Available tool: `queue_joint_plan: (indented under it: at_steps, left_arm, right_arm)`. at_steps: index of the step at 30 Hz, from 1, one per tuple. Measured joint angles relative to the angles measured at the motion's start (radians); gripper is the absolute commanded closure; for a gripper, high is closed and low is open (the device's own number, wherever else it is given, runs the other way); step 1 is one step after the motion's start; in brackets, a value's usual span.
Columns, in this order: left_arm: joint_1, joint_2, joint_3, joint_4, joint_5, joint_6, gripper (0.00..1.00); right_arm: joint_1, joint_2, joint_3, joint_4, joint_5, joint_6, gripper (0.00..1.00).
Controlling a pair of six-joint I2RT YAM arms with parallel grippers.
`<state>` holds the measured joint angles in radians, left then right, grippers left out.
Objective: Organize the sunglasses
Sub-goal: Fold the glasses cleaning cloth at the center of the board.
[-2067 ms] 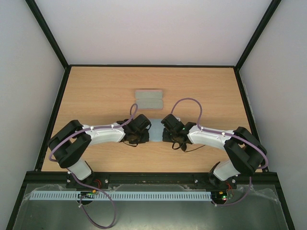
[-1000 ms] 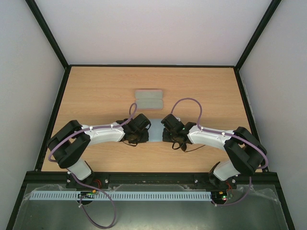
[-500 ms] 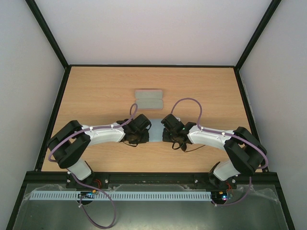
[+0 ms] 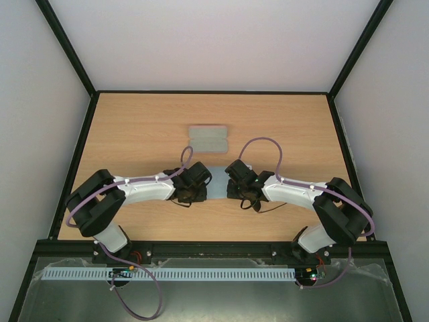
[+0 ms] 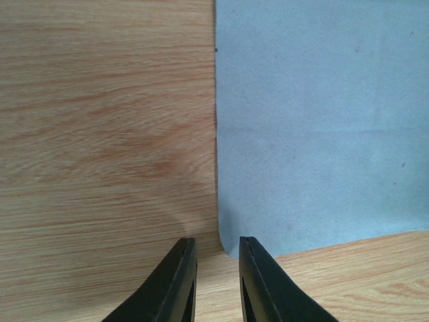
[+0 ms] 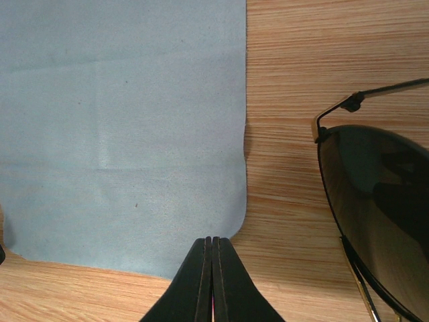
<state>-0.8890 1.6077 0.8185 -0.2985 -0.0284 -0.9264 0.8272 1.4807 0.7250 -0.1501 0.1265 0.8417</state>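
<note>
Lying flat, sunglasses point(image 6: 375, 221), beside right claw point(image 6: 212, 240)

You're looking at a soft light blue square cloth point(image 5: 322, 134), plain apart from a few tiny dark specks. Your flat wooden table point(image 5: 100, 134) is warm light tan, with fine grain streaked orange-brown. The thin wire-framed sunglasses point(image 6: 382, 221) have dark brownish-grey lenses, a black rim and a touch of gold along the lower edge. From above, the rounded oblong case point(image 4: 208, 139) reads muted grey. The left gripper point(image 5: 216, 245) and right gripper point(image 6: 212, 243) are black. The left arm point(image 4: 144, 189) and right arm point(image 4: 295, 191) are white with black joints, each trailing a purple cable point(image 4: 263, 139).
</note>
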Motion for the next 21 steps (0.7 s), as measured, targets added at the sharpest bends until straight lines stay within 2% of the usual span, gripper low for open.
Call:
queue_joint_plan:
  at_steps: [14, 19, 21]
  left_arm:
    - [-0.017, 0.019, 0.011, 0.000, -0.011, 0.001, 0.80]
    - [-0.024, 0.045, 0.036, 0.001, -0.018, 0.004, 0.84]
    - [-0.027, 0.053, 0.044, 0.002, -0.022, 0.007, 0.89]
  right_arm:
    - [0.000, 0.000, -0.002, 0.006, -0.002, 0.000, 0.99]
    - [0.000, 0.000, -0.002, 0.014, -0.002, 0.000, 0.99]
    - [0.000, 0.000, -0.002, 0.015, -0.002, 0.000, 0.99]
